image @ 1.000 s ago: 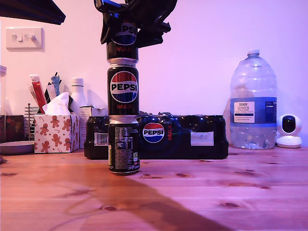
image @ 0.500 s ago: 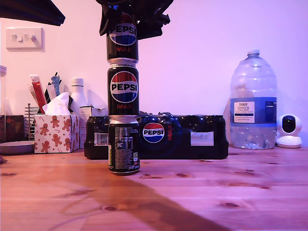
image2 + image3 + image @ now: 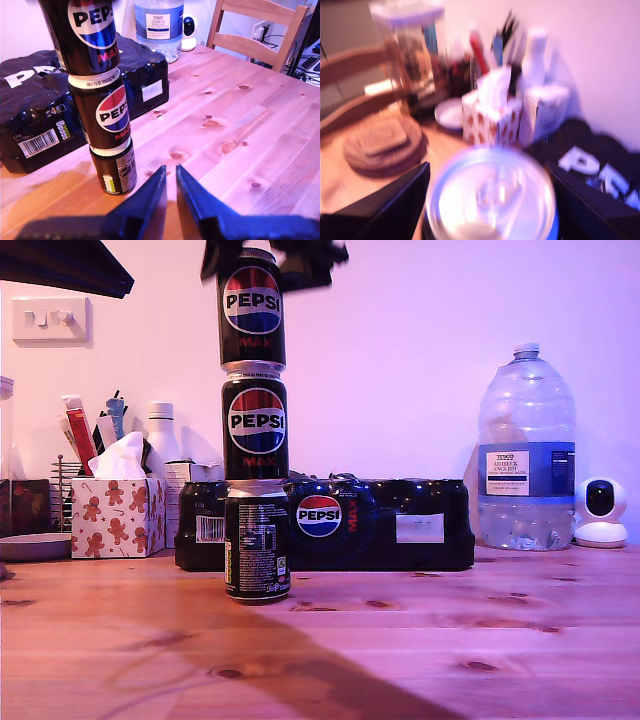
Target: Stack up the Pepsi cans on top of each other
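Three black Pepsi cans stand in one upright column on the wooden table: the bottom can shows white small print, the middle can and the top can show the globe logo. My second gripper is blurred and sits just above the top can, open, with its fingers wider than the silver lid and not touching it. My first gripper is shut on nothing, hovering over the table a short way from the column.
Behind the column lies a black shrink-wrapped multipack. A big water bottle and a white camera stand at the exterior view's right. A tissue box and a utensil holder stand at its left. A chair stands at the table's far edge.
My second gripper, which was around the top can, has opened and risen clear of it. The top can stays standing on the column.
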You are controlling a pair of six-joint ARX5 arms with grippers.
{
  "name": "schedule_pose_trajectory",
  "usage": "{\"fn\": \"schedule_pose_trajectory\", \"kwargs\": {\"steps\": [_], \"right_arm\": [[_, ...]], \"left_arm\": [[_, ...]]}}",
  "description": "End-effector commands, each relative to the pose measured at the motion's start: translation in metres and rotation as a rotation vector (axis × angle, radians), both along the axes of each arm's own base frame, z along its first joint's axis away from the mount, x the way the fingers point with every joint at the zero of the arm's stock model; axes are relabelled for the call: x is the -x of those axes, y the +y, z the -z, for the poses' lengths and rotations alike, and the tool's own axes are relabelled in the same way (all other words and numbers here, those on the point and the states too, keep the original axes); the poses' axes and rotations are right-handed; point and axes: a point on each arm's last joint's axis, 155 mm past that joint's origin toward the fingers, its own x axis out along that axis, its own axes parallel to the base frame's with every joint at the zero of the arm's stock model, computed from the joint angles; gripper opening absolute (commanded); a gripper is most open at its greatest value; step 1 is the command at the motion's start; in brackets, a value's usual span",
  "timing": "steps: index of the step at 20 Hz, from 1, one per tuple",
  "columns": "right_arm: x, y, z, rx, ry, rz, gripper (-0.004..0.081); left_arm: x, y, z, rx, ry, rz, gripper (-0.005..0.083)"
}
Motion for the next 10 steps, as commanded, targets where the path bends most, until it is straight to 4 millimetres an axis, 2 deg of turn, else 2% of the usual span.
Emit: {"fn": "schedule_pose_trajectory", "kwargs": {"steps": [1, 7, 10], "right_arm": [[0.005, 0.006, -0.008, -0.015, -0.009, -0.017, 0.0655], [0.005, 0.005, -0.011, -0.020, -0.015, -0.015, 0.0655], [0.005, 0.005, -0.019, -0.028, -0.026, -0.015, 0.0655]], "left_arm": [[0.001, 0.000, 0.011, -0.017, 0.013, 0.005, 0.0044], [0.001, 0.000, 0.011, -0.017, 0.013, 0.005, 0.0044], [0.001, 0.000, 0.011, -0.017, 0.013, 0.005, 0.0044]]}}
